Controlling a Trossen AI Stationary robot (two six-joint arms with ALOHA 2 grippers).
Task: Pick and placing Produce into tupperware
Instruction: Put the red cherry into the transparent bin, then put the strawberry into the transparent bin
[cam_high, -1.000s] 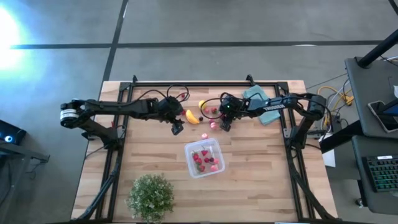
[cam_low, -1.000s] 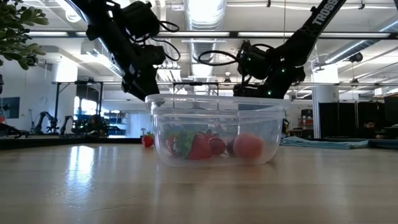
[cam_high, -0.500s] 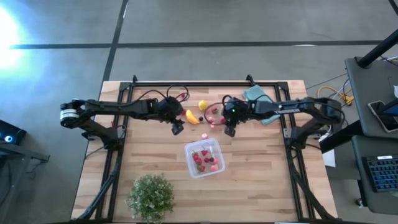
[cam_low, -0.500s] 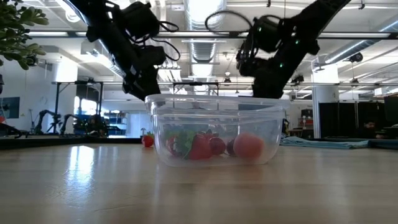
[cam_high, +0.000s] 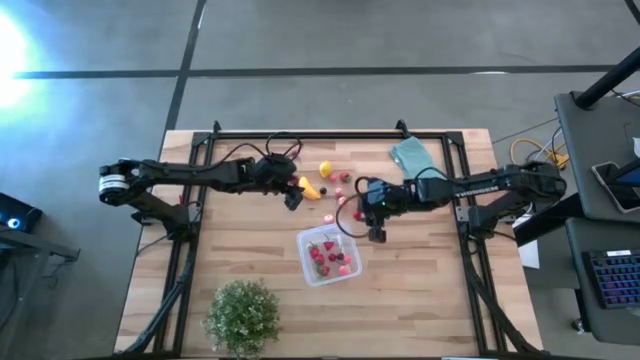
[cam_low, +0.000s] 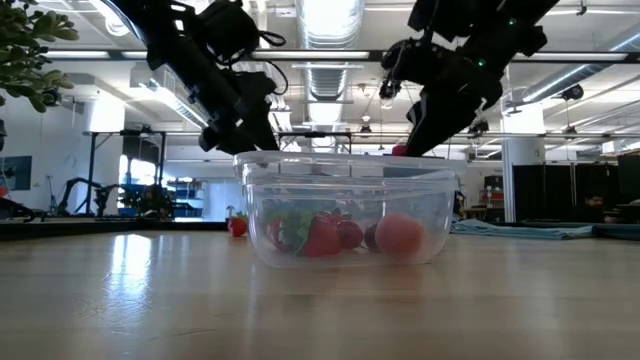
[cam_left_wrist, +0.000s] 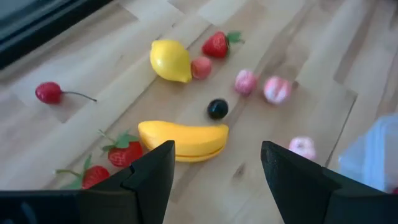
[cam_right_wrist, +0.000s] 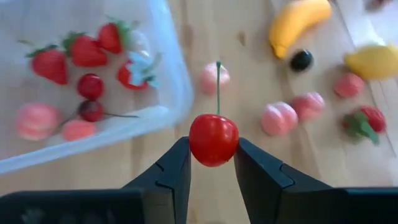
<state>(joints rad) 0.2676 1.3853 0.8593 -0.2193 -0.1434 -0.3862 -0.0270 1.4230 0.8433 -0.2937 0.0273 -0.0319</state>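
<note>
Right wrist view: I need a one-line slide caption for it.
Right gripper holds a red cherry beside the clear tupperware of strawberries, loose produce scattered beyond.

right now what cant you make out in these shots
- High view: the cherry in the right tool is just a small red spot; it shows only as a cherry in the right wrist view.
- Low view: the loose fruit behind the tupperware is hidden by its wall and contents.
- Left wrist view: the left tool blocks the banana's near edge.
- Right wrist view: the tub's far side is cut off.
</note>
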